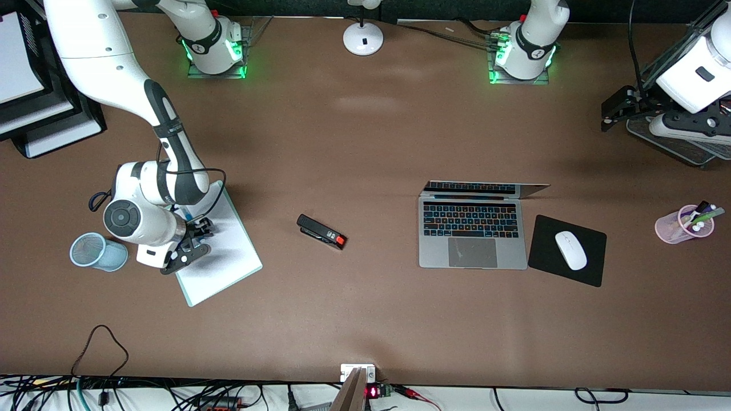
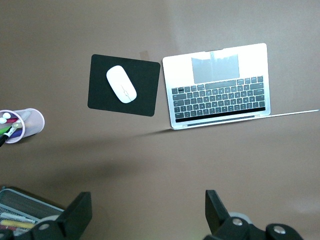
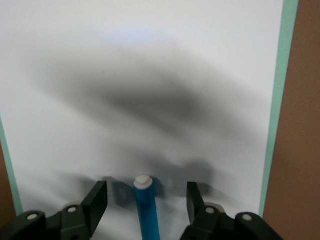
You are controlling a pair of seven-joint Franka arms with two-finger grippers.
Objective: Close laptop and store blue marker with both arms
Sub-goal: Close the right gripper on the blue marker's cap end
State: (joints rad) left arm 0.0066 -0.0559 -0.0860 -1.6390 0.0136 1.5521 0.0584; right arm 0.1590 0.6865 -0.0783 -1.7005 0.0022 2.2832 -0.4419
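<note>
The laptop [image 1: 473, 228] stands open toward the left arm's end of the table, with its lid [image 1: 485, 188] tilted back; it also shows in the left wrist view [image 2: 220, 95]. The blue marker [image 3: 147, 210] lies on the white paper of a green-edged clipboard [image 1: 228, 257] toward the right arm's end. My right gripper [image 1: 197, 240] is low over the clipboard. It is open, with one finger [image 3: 97, 202] on each side of the marker and a gap to each. In the front view the marker is mostly hidden under that gripper. My left gripper [image 1: 619, 108] is open and empty, held high over the table's end; it also shows in the left wrist view [image 2: 147, 210].
A black stapler [image 1: 321, 232] lies mid-table. A black mouse pad [image 1: 591, 268] with a white mouse [image 1: 571, 250] lies beside the laptop. A pink pen cup [image 1: 683, 224] stands near the left arm's end. A blue mesh cup [image 1: 97, 251] stands beside the clipboard. A lamp base [image 1: 363, 39] stands between the arm bases.
</note>
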